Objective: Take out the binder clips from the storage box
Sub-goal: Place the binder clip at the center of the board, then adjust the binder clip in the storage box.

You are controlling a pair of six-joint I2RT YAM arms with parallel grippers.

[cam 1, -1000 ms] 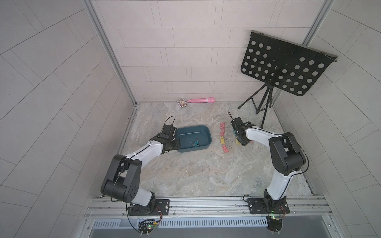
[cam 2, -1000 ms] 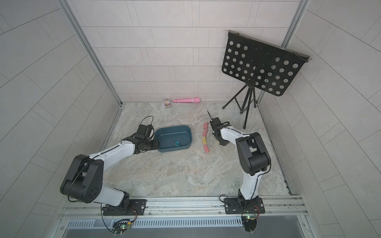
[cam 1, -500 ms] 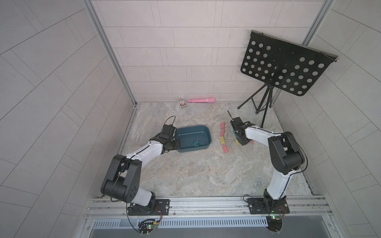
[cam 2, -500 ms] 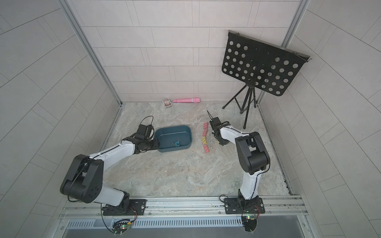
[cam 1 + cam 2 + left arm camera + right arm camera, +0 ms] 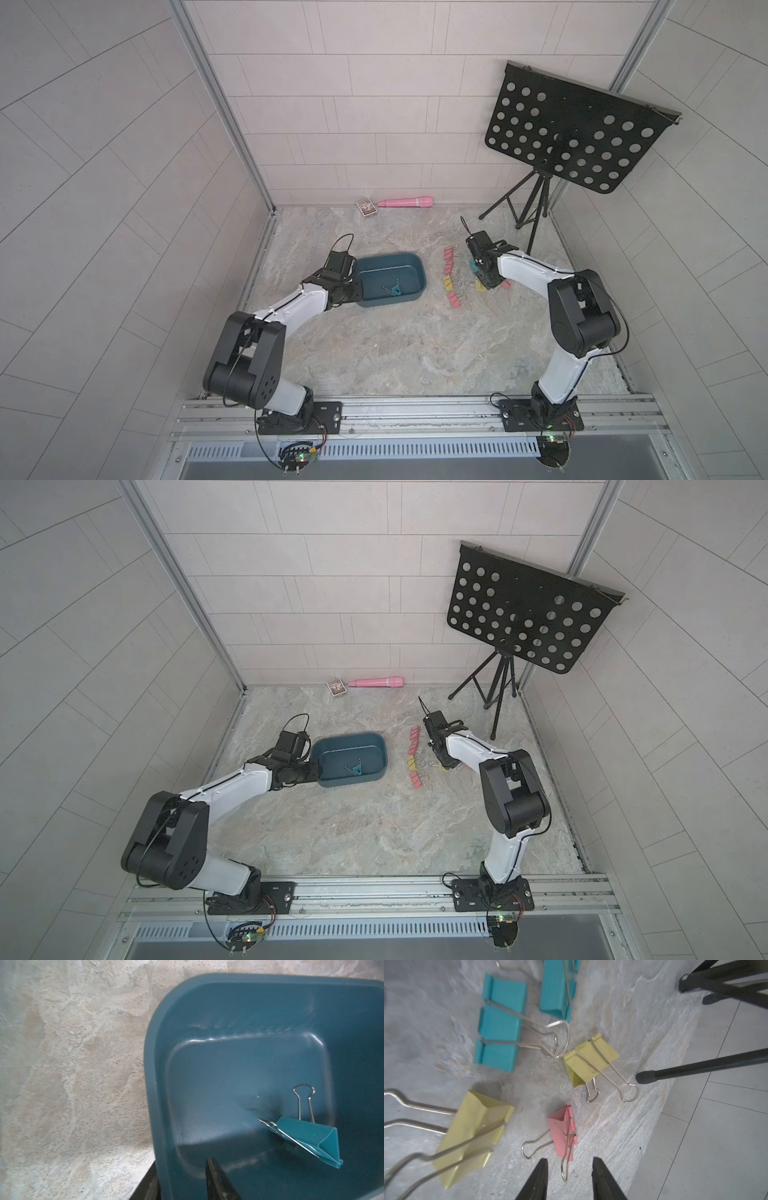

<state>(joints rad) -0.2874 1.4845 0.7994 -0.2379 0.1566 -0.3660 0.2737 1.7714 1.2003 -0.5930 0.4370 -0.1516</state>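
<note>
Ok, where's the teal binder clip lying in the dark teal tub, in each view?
A top view: teal wire-handled binder clip inside the dark teal plastic tub, near its robot-side wall.
A top view: clip by that same wall.
Left wrist: clip on the tub floor.
Right wrist: not in it.
Shared landmark: the tub's rim.

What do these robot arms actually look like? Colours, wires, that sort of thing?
Both the left arm and right arm have smooth white shells between bulky black joints, with thin black cables looping alongside. The right tool ends in two black, tapering fingers.
</note>
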